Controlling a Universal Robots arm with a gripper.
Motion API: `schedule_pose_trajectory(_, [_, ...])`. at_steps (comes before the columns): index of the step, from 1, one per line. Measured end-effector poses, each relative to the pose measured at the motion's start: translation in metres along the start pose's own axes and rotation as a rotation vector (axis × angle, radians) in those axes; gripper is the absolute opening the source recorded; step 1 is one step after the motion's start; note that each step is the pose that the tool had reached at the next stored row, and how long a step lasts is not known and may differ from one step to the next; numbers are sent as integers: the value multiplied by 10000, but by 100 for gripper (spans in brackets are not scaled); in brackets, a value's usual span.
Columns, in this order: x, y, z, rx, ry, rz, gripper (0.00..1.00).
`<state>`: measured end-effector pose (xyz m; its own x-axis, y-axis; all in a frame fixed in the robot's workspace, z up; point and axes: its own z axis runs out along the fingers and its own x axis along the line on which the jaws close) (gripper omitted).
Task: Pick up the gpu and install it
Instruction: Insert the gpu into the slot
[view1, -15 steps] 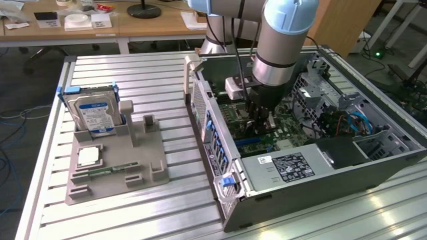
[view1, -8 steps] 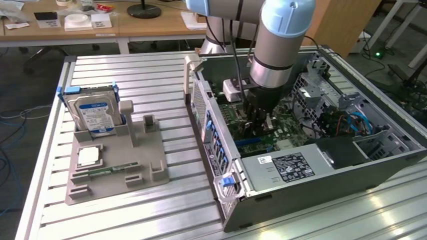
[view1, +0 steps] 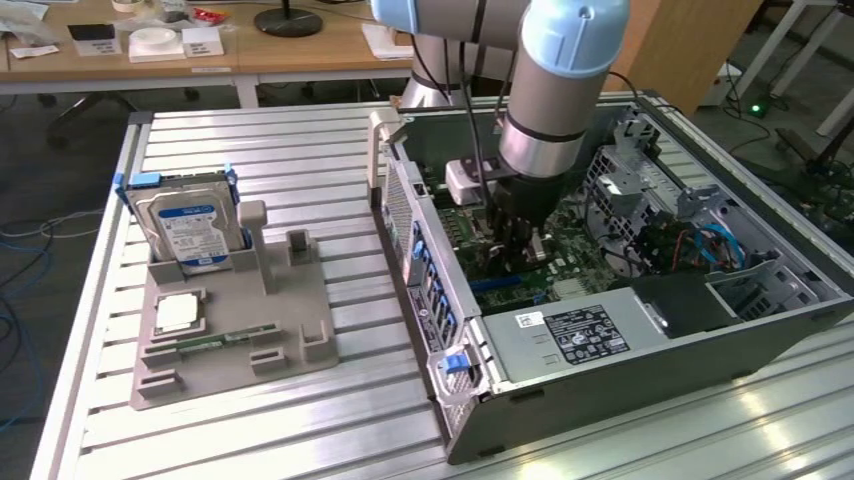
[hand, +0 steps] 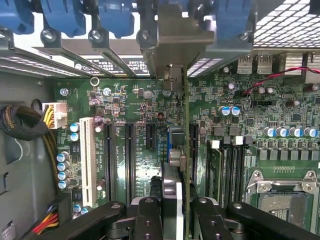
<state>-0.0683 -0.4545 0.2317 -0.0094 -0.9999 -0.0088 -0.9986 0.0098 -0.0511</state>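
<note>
Green motherboard under my gripper, which is clamped on the gpu; the card stands on edge among the black slots, its silver bracket at the case's rear wall. Exterior view: computer case walls close around my arm, hard drive well apart on the grey fixture.

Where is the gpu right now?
The gpu is inside the open computer case, on the exterior view's right, held edge-on by the gripper above the motherboard slots, its bracket at the rear slot openings.
</note>
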Motion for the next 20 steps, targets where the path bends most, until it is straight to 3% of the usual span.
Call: schedule_pose_trajectory(20, [1,23,42,-2,-1,-2,28])
